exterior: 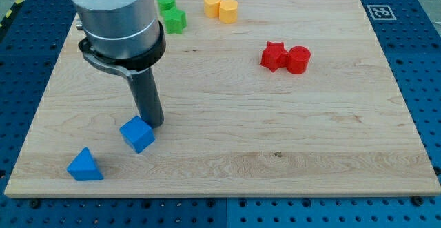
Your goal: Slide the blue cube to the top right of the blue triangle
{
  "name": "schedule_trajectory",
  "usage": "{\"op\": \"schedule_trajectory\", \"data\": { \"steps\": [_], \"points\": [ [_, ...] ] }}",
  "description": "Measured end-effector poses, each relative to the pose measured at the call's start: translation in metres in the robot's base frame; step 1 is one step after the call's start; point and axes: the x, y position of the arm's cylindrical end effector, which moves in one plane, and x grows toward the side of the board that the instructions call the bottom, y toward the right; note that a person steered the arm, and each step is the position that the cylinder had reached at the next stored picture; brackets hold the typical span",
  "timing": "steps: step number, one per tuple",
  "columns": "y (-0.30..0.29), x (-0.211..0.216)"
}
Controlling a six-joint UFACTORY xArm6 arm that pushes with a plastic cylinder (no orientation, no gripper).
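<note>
The blue cube (pixel 138 134) lies on the wooden board (pixel 275 131) at the lower left. The blue triangle (pixel 85 165) lies further to the lower left, near the board's bottom edge. The cube is up and to the right of the triangle, with a gap between them. My tip (pixel 153 123) is at the cube's upper right edge, touching it or nearly so. The rod rises from there to the large grey arm body (pixel 114 14) at the view's top left.
Two green blocks (pixel 171 13) sit near the board's top edge, partly beside the arm body. Two yellow blocks (pixel 220 8) lie at top centre. A red star (pixel 273 56) and a red cylinder (pixel 299 59) sit together at the right.
</note>
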Motion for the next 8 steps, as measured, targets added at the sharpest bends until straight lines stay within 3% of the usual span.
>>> {"op": "schedule_trajectory", "data": {
  "steps": [4, 8],
  "points": [
    [0.005, 0.054],
    [-0.009, 0.055]
  ]
}}
